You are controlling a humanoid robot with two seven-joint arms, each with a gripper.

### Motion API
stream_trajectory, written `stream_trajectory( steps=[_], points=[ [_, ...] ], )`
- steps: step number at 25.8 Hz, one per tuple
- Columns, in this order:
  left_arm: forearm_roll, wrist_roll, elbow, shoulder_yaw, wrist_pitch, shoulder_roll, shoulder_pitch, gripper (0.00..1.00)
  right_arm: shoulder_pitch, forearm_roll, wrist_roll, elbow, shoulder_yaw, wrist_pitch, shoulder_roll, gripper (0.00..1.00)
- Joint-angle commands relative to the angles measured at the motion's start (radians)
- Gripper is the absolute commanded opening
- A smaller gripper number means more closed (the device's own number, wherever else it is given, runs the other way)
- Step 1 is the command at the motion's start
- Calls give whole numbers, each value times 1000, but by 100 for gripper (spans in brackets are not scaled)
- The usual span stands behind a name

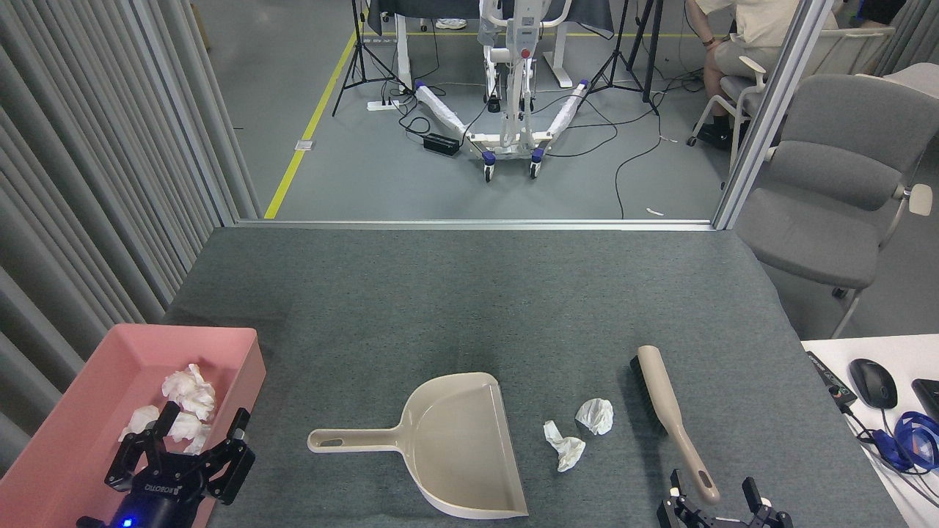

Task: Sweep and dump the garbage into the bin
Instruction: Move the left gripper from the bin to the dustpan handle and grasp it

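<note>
Garbage (579, 434): two white tissue wads lie on the grey bench (469, 308), near centre, between the beige dustpan (455, 440) on their left and the brush (669, 418) on their right, touching neither. More wads (183, 411) sit inside the pink bin (81, 433) at the near left corner. My left pincer (192, 447) hovers over the bin, fingers spread, released, holding nothing. My right pincer (715, 499) is at the near edge, fingers apart either side of the brush handle's end, not clenched.
</note>
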Motion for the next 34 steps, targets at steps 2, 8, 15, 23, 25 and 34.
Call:
stream_trajectory(
  steps=[2, 8, 15, 23, 25, 34],
  points=[
    [1, 2, -4, 1, 0, -8, -4, 100, -19, -1, -1, 35, 2, 4, 8, 98],
    [16, 0, -7, 1, 10, -29, -28, 100, -39, -1, -1, 55, 2, 4, 11, 98],
    [174, 0, -125, -3, 7, -123, 9, 100, -61, 1, -1, 90, 7, 4, 14, 98],
    [180, 11, -155, -109, 0, -177, 145, 100, -88, -1, -2, 111, 7, 7, 11, 98],
    [200, 11, -155, -148, 4, -184, 147, 100, -90, -1, -2, 122, 7, 5, 10, 97],
    [576, 11, -82, -192, 12, -227, 145, 100, -90, -1, -1, 130, 8, 5, 10, 87]
  ],
)
